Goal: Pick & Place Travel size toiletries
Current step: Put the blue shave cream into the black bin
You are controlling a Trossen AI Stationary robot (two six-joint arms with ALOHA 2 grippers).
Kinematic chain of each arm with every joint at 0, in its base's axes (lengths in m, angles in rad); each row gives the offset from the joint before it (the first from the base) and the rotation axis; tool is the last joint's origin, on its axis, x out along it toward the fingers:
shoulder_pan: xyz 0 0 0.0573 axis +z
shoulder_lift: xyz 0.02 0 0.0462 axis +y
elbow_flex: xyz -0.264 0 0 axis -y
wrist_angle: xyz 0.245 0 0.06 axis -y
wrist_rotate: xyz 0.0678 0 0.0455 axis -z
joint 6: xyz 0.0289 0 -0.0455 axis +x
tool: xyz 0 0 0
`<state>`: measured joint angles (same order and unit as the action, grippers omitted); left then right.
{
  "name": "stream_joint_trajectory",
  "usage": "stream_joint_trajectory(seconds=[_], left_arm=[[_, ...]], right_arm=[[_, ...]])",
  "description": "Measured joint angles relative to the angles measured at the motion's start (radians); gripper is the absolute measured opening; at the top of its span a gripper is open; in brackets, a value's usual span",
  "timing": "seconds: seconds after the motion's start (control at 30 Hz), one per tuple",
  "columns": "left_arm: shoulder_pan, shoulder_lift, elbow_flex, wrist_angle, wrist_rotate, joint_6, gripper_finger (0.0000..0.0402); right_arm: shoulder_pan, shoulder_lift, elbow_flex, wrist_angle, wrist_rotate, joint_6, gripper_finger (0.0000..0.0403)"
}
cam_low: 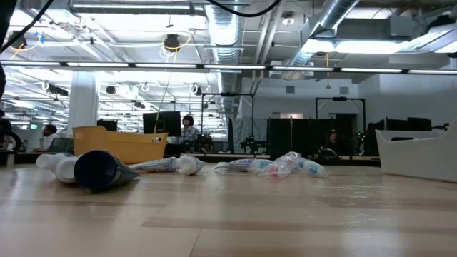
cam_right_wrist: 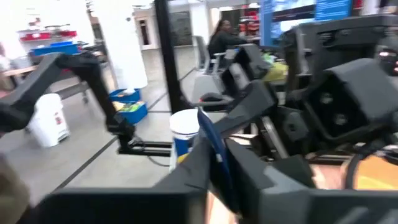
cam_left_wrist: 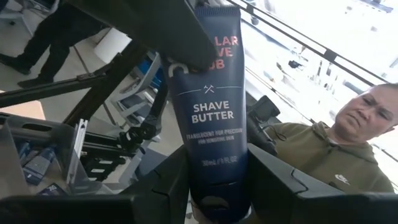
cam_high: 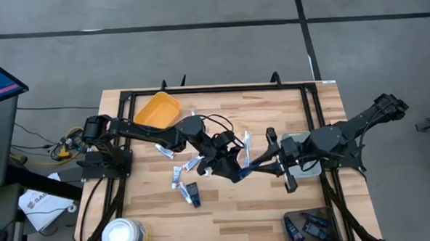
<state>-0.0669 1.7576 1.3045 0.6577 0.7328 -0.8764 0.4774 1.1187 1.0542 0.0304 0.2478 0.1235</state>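
Held tube: we see the dark tube between the left gripper fingers, cap end at the jaws, long axis running straight out from them.
Right gripper: just beside the left one, pinching the tube's far end edge-on.
Nearer arm: both touch it; we judge a handover.
Pose: arms meet mid-table, raised.
Farther: loose tubes behind the left gripper.

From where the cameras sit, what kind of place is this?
Likely an open-plan robotics lab or workshop: exposed ceiling ducts, rows of desks with monitors behind the wooden table, and a person watching nearby.
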Motion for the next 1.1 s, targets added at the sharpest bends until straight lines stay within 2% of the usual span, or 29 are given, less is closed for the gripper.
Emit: stream_joint_trajectory(seconds=[0.03, 0.2, 0.33, 0.5, 0.6, 0.7, 0.83, 0.97, 1.1], left_arm=[[0.0, 0.0, 0.0, 0.001, 0.001, 0.0, 0.013], [0.006, 0.0, 0.0, -0.003, -0.001, -0.008, 0.0134], [0.022, 0.0, -0.001, -0.008, 0.016, -0.02, 0.0166], [0.025, -0.004, -0.001, -0.012, 0.107, -0.021, 0.022], [0.02, -0.011, -0.001, 0.0, 0.243, -0.05, 0.0238], [0.017, -0.013, -0.004, -0.006, 0.378, -0.113, 0.0242], [0.002, -0.022, -0.029, -0.014, 0.439, -0.127, 0.023], [-0.013, -0.032, -0.032, -0.018, 0.481, -0.127, 0.0213], [-0.011, -0.065, -0.031, -0.016, 0.489, -0.11, 0.02]], right_arm=[[0.0, 0.0, 0.0, 0.0, -0.014, 0.0, 0.0019], [0.0, 0.0, 0.0, -0.01, -0.016, 0.057, 0.0009], [0.012, -0.026, 0.0, -0.05, 0.009, 0.122, 0.0004], [0.078, -0.088, 0.001, -0.156, 0.1, 0.216, 0.0002], [0.126, -0.126, -0.001, -0.256, 0.121, 0.307, 0.0001], [0.182, -0.152, 0.0, -0.446, 0.124, 0.514, 0.0001], [0.28, -0.135, -0.002, -0.738, 0.098, 0.876, 0.0], [0.376, -0.079, -0.001, -0.898, -0.032, 1.163, 0.0], [0.46, -0.021, -0.001, -0.937, -0.148, 1.361, 0.0]])
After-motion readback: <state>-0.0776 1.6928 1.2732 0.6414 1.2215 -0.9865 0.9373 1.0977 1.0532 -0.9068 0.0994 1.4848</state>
